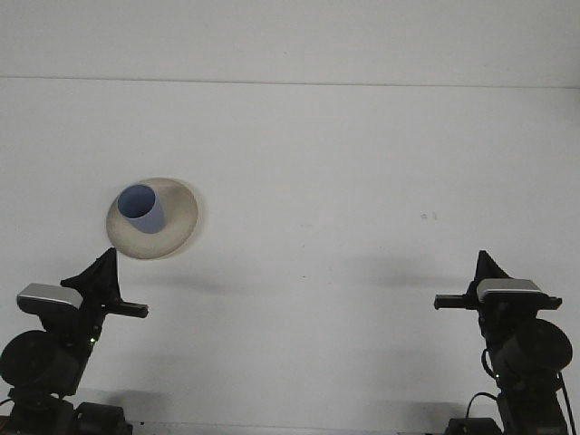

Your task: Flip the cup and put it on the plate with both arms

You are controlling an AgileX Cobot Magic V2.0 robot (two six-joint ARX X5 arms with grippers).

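A blue cup (pixel 142 207) stands upright, mouth up, on the left part of a cream plate (pixel 177 222) on the white table. My left gripper (pixel 111 276) sits low at the bottom left, below the plate and apart from it, with nothing in it. My right gripper (pixel 467 294) rests at the bottom right, far from the plate, also with nothing in it. The fingers of both are shut.
The white table (pixel 344 181) runs back to a white wall (pixel 290 36). A few small dark specks (pixel 428 216) mark the surface at the right. Both arm bases stand at the front edge.
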